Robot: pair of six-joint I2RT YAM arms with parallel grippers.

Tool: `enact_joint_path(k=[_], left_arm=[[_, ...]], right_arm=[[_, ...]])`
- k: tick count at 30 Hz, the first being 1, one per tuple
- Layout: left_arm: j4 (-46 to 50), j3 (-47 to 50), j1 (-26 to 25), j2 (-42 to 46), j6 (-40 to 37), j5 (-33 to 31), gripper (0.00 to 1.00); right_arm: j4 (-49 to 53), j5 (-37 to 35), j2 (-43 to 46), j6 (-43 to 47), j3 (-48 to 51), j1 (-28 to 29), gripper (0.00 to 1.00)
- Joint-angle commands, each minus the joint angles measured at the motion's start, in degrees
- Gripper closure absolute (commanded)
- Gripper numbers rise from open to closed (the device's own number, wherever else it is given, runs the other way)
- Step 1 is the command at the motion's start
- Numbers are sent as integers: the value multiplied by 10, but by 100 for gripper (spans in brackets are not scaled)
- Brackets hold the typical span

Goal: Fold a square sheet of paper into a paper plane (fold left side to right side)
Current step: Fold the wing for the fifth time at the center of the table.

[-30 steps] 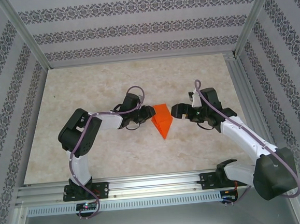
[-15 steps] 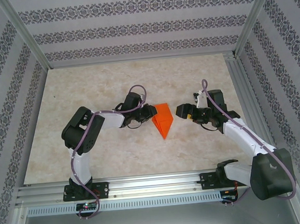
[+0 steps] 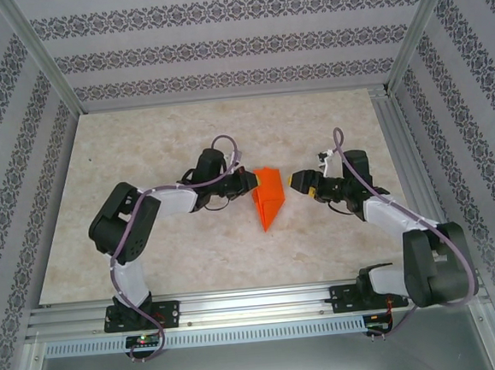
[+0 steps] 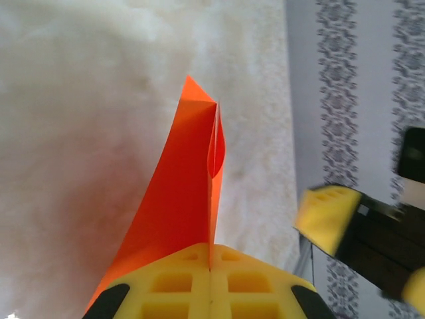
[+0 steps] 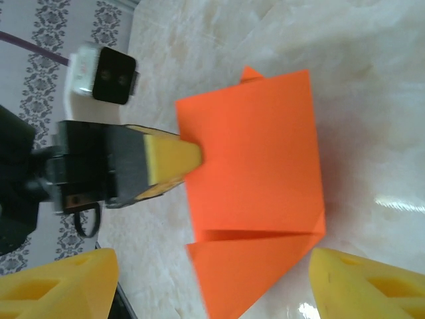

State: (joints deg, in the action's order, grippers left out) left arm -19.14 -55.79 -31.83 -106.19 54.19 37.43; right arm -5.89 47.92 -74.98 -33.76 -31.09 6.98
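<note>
Top view: orange paper is held up off the table by the left gripper, roughly mid-table. Its outline has a straight far edge and tapers to a point on the near side. It is partly folded.

Left gripper: at the paper's left far corner. In the left wrist view the yellow pads are pressed together with the paper's edge running in between them, so it is clamped on the paper. From there the sheet rises away from the pads, and one fold stands up in a narrow curved loop near its far tip.

Right gripper: just right of the paper's far right corner, with a small gap, not touching. In the right wrist view its yellow fingers are spread apart with nothing between them, and the paper lies ahead of them.

Room around the paper: bare table beyond its far edge up to the patterned back wall. There is also bare table off its near point, toward the metal rail. The two sides are taken up by the arms.
</note>
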Motion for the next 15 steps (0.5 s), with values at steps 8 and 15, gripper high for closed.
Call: enact_joint_path(k=[8, 15], left_arm=[[8, 37, 16, 94, -82, 106, 100], [1, 42, 17, 114, -85, 130, 100]], right_arm=[[-198, 99, -111, -32, -10, 4, 27], [-234, 119, -119, -74, -23, 32, 34]])
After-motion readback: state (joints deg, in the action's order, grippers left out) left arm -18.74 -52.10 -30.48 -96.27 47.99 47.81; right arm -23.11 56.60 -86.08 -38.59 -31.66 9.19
